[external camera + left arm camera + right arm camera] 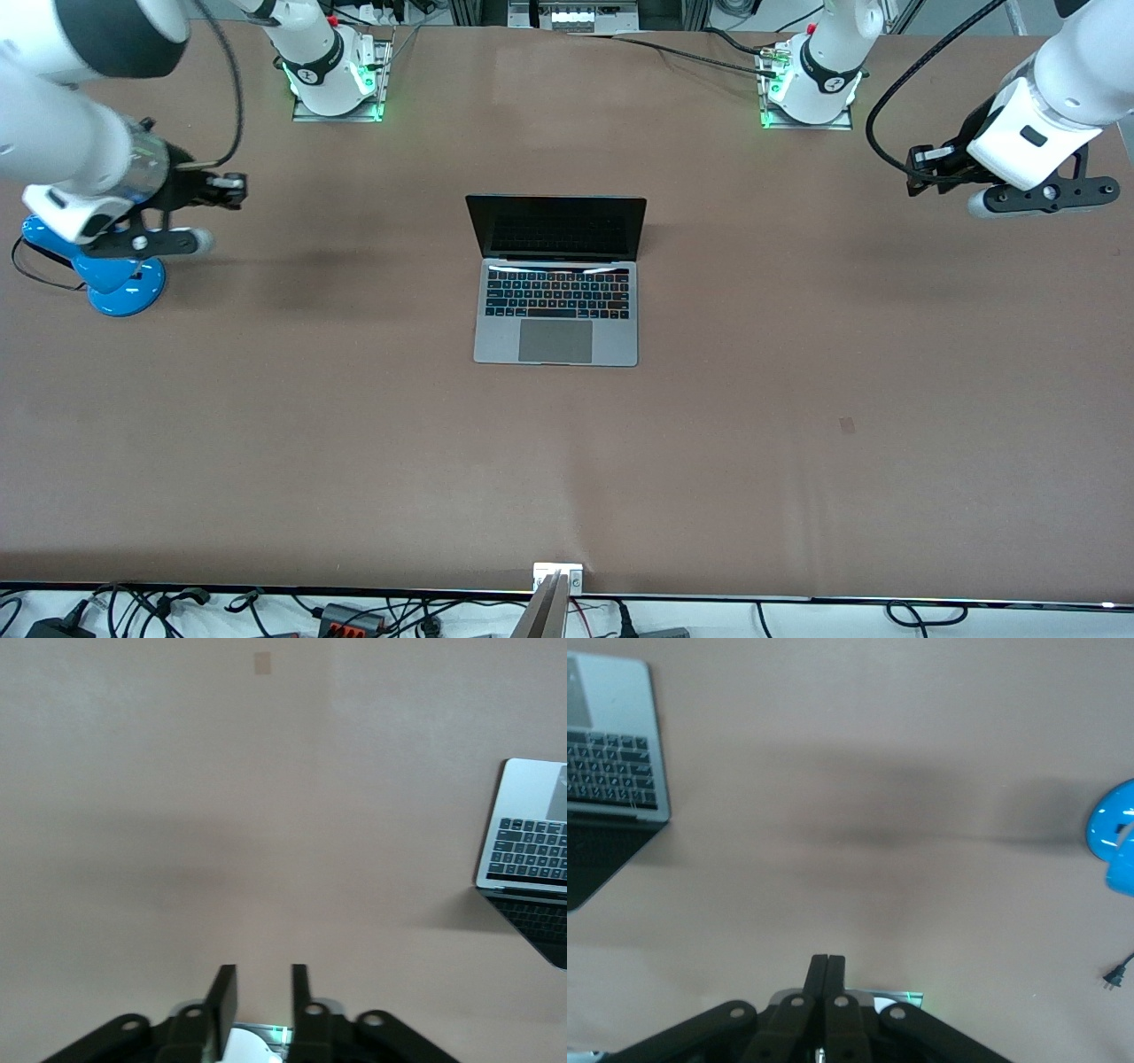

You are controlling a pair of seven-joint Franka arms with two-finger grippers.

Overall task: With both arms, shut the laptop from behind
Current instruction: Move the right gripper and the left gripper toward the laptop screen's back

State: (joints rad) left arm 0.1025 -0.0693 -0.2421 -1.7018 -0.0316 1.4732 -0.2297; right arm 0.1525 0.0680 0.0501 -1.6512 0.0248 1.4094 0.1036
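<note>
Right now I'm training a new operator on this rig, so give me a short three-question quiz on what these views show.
1. True or false: the laptop is already closed.
2. Which gripper has its fingers together? A) left gripper B) right gripper C) both
3. Fill in: the blue object sits toward the ____ arm's end of the table.

Key: 1. False, its screen stands up and the keyboard shows. 2. B, the left gripper's fingers stand apart. 3. Right.
</note>
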